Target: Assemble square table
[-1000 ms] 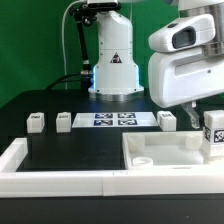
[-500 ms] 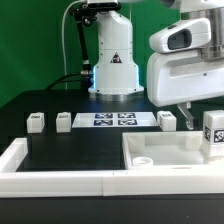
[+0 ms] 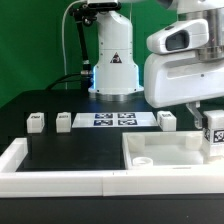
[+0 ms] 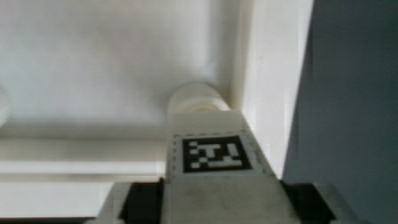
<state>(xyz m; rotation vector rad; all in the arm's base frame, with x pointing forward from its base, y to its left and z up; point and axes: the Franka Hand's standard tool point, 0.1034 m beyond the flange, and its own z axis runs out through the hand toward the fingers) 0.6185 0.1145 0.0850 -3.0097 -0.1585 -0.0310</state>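
Leg one (image 3: 36, 122) sits at middle left on the black table (image 3: 70, 150), with leg two (image 3: 64, 120) near it. The marker board (image 3: 113, 119) lies in the middle, and leg three (image 3: 167, 119) sits just right of it. The tray (image 3: 165, 152) fills the lower right. At far right, the gripper (image 3: 212, 120) pinches leg four (image 3: 214, 138) upright over the tray. The wrist view shows its tip by a tray corner.
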